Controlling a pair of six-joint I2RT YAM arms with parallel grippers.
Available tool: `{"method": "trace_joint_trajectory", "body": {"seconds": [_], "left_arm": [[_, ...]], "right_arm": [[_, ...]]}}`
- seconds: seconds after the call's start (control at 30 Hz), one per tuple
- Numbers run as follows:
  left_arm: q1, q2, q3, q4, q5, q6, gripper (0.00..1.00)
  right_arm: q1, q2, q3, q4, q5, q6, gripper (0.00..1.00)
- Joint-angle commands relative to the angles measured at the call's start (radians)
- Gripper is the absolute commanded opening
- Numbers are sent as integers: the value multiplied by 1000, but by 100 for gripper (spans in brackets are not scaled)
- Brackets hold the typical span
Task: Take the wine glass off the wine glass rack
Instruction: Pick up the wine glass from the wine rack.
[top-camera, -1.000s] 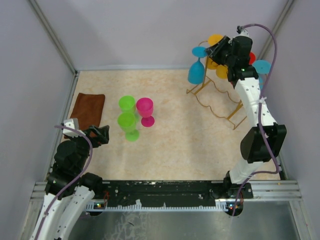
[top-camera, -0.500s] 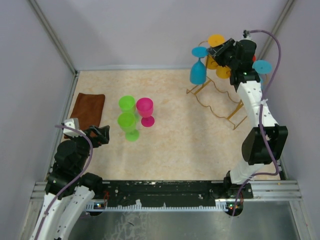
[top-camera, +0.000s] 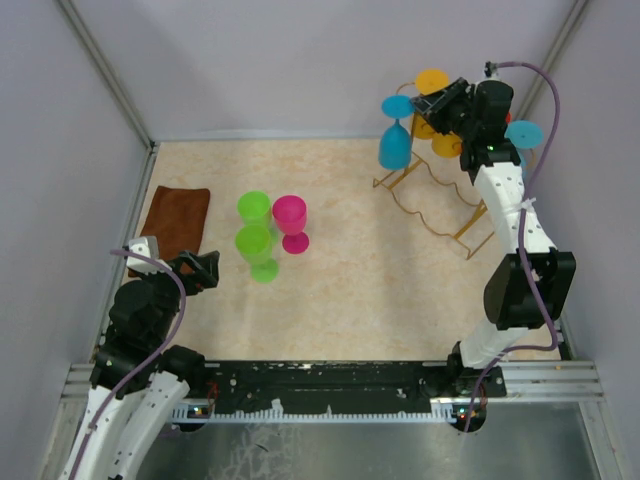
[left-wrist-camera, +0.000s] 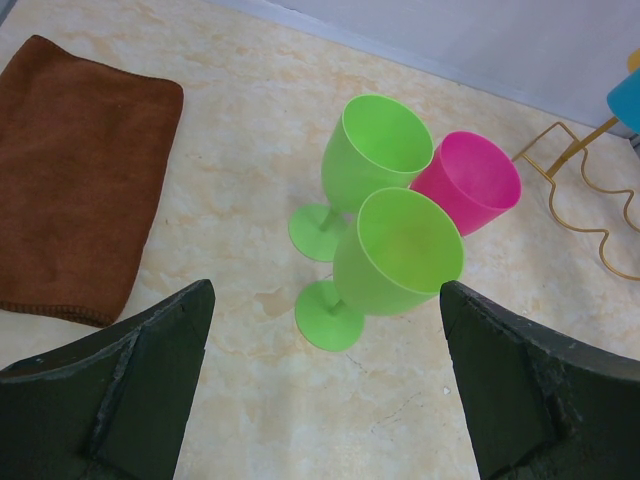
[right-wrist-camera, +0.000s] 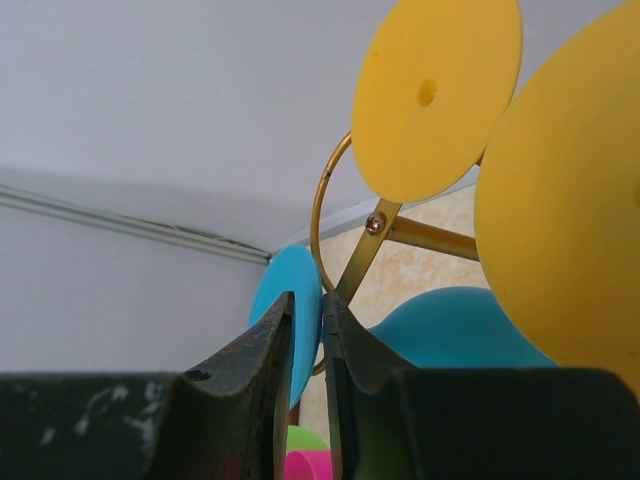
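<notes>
Your wine glass rack (right-wrist-camera: 430, 238) stands at the far right corner of the table (top-camera: 380, 290). It is thin golden wire with wavy rails and a curled loop on top, and it is taller than the glasses. The blue wine glass (top-camera: 392, 148) hangs upside down at the rack's left end, bowl down and round foot up. Your right gripper (right-wrist-camera: 308, 300) is at that foot. In the right wrist view its fingers are almost together, with the blue foot in the narrow slit between them, so it looks clamped on the glass. Your left gripper (left-wrist-camera: 325, 380) is spread wide with nothing in it, raised at the near left. The right arm (top-camera: 505, 215) covers the middle of the rack, so you cannot tell what hangs behind it. In the left wrist view the stem of the pink glass (left-wrist-camera: 465, 185) is hidden behind a green one. On the rack you can count two yellow feet (top-camera: 432, 78) and two blue feet, the second one (top-camera: 523, 132) at the right end. On the table stand two green glasses (left-wrist-camera: 375, 150) and one pink, upright and close together. One brown cloth (left-wrist-camera: 75, 170) lies at the left edge.
</notes>
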Motion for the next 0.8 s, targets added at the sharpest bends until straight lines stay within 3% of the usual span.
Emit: {"method": "trace_joint_trajectory", "body": {"seconds": [0.0, 0.27, 0.5, 0.77], "left_arm": [[3, 4, 3, 15, 10, 4, 99], [4, 4, 3, 15, 10, 4, 99], [3, 4, 2, 15, 8, 5, 99], [3, 4, 3, 15, 9, 4, 99]], "right_arm": [[-9, -24, 24, -20, -38, -2, 18], [-11, -29, 24, -36, -52, -18, 16], [-10, -46, 9, -20, -48, -6, 1], [-11, -72, -3, 33, -60, 53, 0]]}}
